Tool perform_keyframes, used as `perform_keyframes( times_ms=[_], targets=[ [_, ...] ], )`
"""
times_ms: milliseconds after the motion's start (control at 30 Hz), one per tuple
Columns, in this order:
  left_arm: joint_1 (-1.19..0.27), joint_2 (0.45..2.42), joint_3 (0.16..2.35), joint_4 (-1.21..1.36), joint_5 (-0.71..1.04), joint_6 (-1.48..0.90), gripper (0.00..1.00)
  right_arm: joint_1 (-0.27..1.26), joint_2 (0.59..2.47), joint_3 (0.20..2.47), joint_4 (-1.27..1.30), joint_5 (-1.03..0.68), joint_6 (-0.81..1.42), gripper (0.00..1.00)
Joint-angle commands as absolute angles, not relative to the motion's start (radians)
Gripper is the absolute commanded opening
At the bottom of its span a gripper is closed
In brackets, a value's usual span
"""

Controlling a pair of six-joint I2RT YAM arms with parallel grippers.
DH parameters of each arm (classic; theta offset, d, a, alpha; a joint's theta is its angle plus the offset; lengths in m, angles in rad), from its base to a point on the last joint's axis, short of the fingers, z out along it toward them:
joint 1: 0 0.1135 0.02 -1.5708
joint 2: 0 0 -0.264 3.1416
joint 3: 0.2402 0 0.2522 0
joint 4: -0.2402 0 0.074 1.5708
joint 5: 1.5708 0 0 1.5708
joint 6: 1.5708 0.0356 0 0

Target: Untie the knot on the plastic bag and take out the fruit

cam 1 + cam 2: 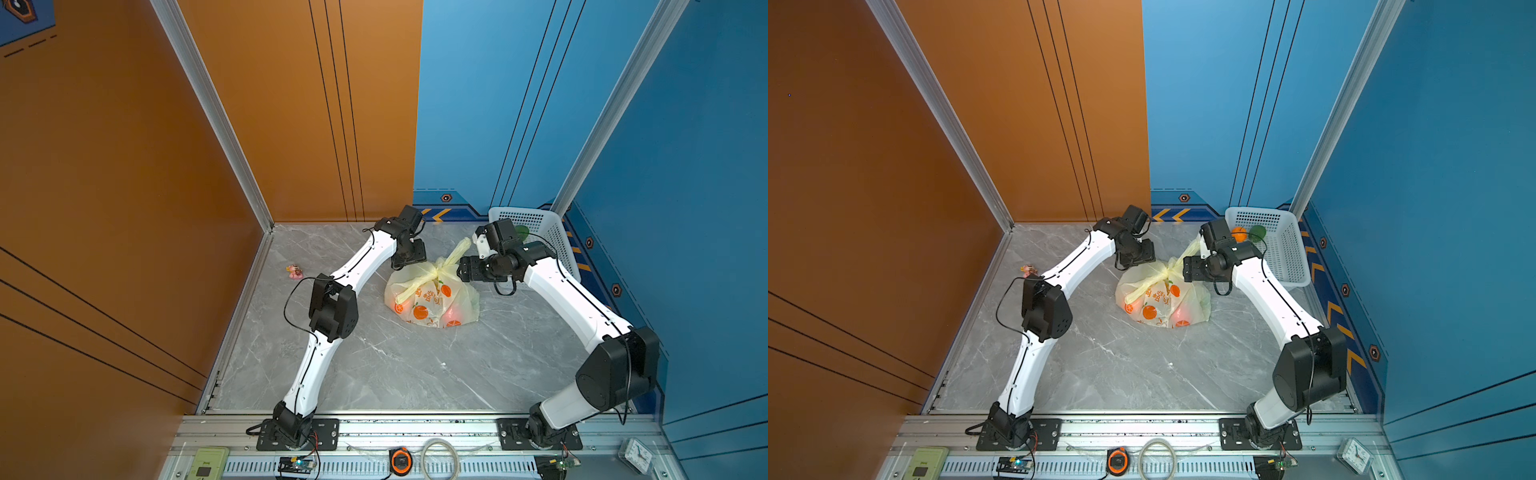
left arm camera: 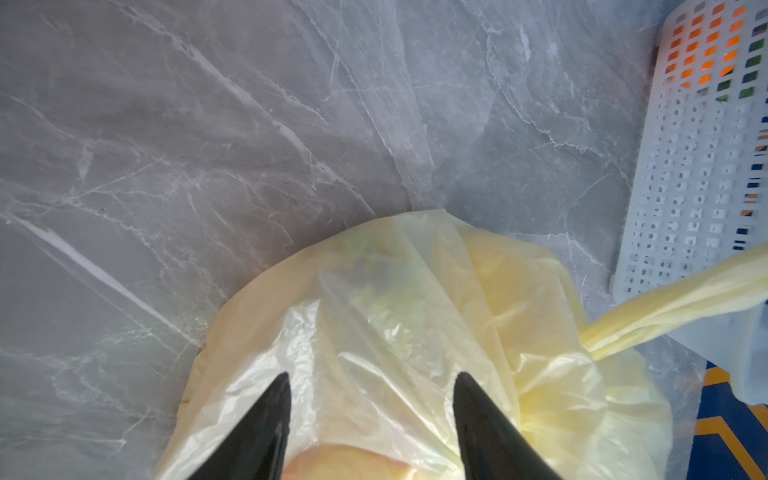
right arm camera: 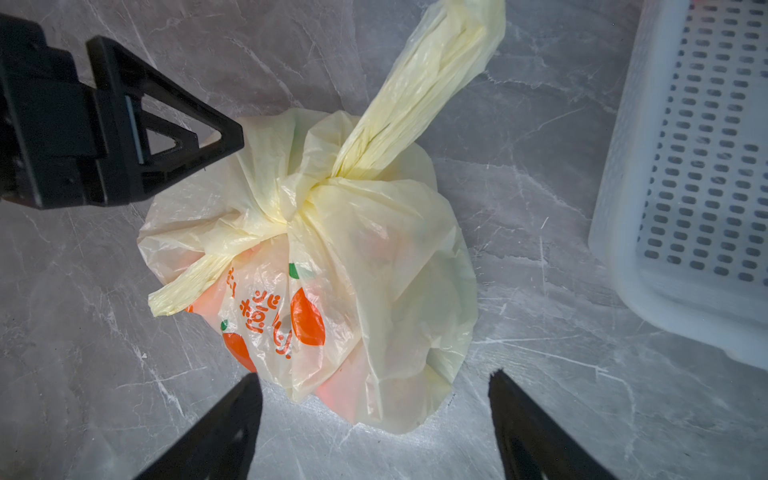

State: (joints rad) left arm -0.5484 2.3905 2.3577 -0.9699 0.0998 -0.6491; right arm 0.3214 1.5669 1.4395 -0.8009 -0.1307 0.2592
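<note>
Over the plastic bag [image 3: 374, 270] the left claw [image 2: 372, 374] gapes, perhaps touching it; right claw [image 3: 374, 374] hangs wide above, basket [image 3: 615, 232] edge nearby.

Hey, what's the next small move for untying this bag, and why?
Probably bring the right gripper onto the raised handle strip and close near the knot. The knot is tied, both grippers are open and hold nothing, and the left gripper is over the bag, able to steady it.
</note>
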Motion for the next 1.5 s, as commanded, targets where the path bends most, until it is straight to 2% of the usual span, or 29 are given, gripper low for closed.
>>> perform_keyframes(
  times_ms=[0, 233, 300, 367, 433, 500, 567, 933, 1133, 1400, 1433, 1467],
  targets=[
    [-0.56, 2.422, 2.388, -1.022, 0.115, -0.671, 0.65, 0.317, 1.575, 1.476, -0.815, -0.137, 0.246, 0.86],
    [-0.575, 2.455, 2.374, -1.037, 0.082, -0.704, 0.68, 0.316, 1.577, 1.482, -0.815, -0.142, 0.251, 0.86],
    [-0.576, 2.479, 2.393, -1.037, 0.086, -0.717, 0.63, 0.316, 1.577, 1.482, -0.815, -0.14, 0.251, 0.86],
    [-0.579, 2.5, 2.419, -1.037, 0.104, -0.729, 0.54, 0.314, 1.576, 1.479, -0.815, -0.138, 0.25, 0.86],
    [-0.585, 2.504, 2.43, -1.037, 0.106, -0.74, 0.31, 0.313, 1.573, 1.475, -0.816, -0.137, 0.252, 0.86],
    [-0.59, 2.49, 2.42, -1.037, 0.093, -0.744, 0.14, 0.313, 1.568, 1.471, -0.815, -0.136, 0.252, 0.86],
    [-0.588, 2.463, 2.397, -1.037, 0.077, -0.749, 0.01, 0.314, 1.567, 1.468, -0.815, -0.141, 0.251, 0.86],
    [-0.587, 2.293, 2.297, -1.035, 0.034, -0.729, 0.0, 0.406, 1.675, 1.473, -0.74, -0.13, 0.188, 0.86],
    [-0.597, 2.214, 2.209, -1.03, 0.025, -0.732, 0.0, 0.433, 1.754, 1.539, -0.735, -0.13, 0.16, 0.8],
    [-0.598, 2.126, 2.102, -0.985, 0.025, -0.738, 0.0, 0.471, 1.802, 1.543, -0.69, -0.061, 0.145, 0.75],
    [-0.598, 2.123, 2.098, -0.986, 0.027, -0.734, 0.0, 0.471, 1.806, 1.544, -0.684, -0.058, 0.143, 0.74],
    [-0.597, 2.12, 2.092, -0.986, 0.025, -0.73, 0.0, 0.469, 1.814, 1.546, -0.678, -0.057, 0.138, 0.68]
  ],
)
